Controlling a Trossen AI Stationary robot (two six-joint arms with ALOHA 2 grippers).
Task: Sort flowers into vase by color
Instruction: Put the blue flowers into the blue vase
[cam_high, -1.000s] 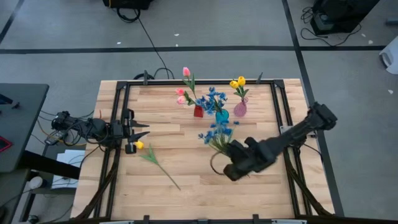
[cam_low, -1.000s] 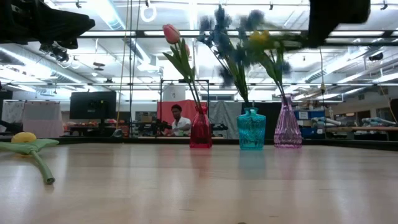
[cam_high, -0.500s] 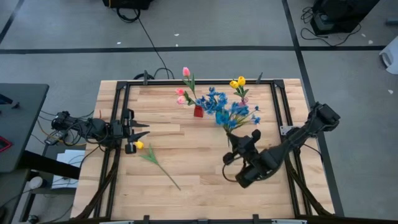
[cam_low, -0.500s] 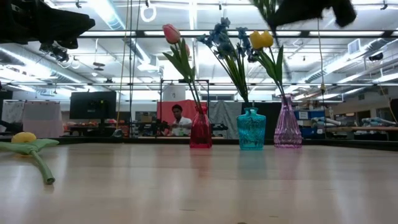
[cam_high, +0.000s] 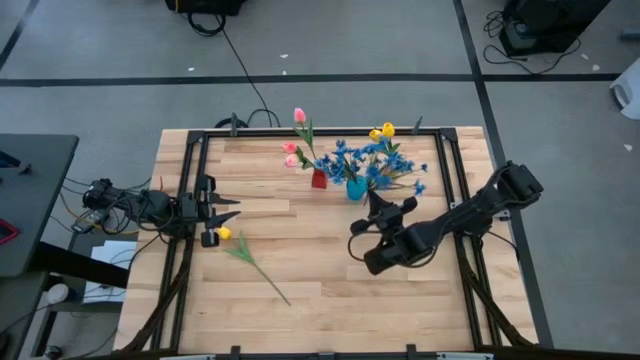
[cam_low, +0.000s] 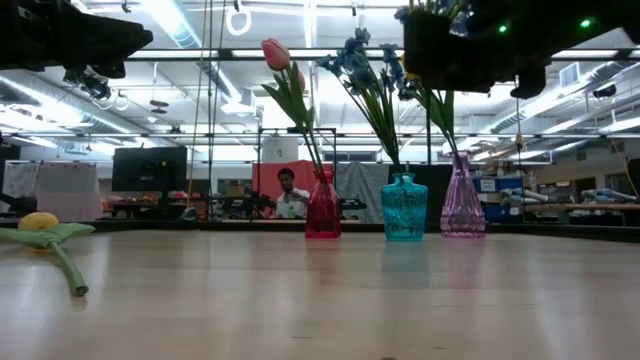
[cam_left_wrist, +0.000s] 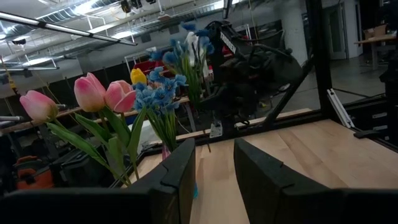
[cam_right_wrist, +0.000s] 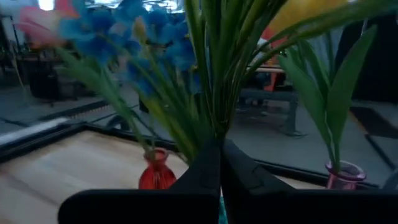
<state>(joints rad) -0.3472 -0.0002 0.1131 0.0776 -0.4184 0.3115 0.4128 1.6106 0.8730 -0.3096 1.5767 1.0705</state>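
Three small vases stand in a row at the far side of the table (cam_high: 300, 300), and nearer to the front a single yellow tulip (cam_high: 224, 234) lies flat on the wood, its stem (cam_high: 262, 272) running toward the middle. Just beside this tulip the left gripper (cam_high: 232, 209) waits at the left edge with its fingers spread and nothing between them.

Farther in, the right gripper (cam_high: 377, 207) is raised above the table, close to the vases. Its fingers (cam_right_wrist: 205, 168) are pressed together on the stems of a blue spray (cam_high: 392, 168), and the blossoms hang over the blue vase (cam_high: 356, 188), near the blue flowers already in it.

At the back, the red vase (cam_low: 322, 212) holds pink tulips (cam_high: 296, 135) and the pink vase (cam_low: 462, 205) holds yellow tulips (cam_high: 382, 131).

I think the step is to lower the spray into the blue vase. To do it well, the stem ends must be brought above the narrow neck, then lowered straight and slowly, so the leaves do not push the neighbour vases. The grip should open only when the stems are deep inside.
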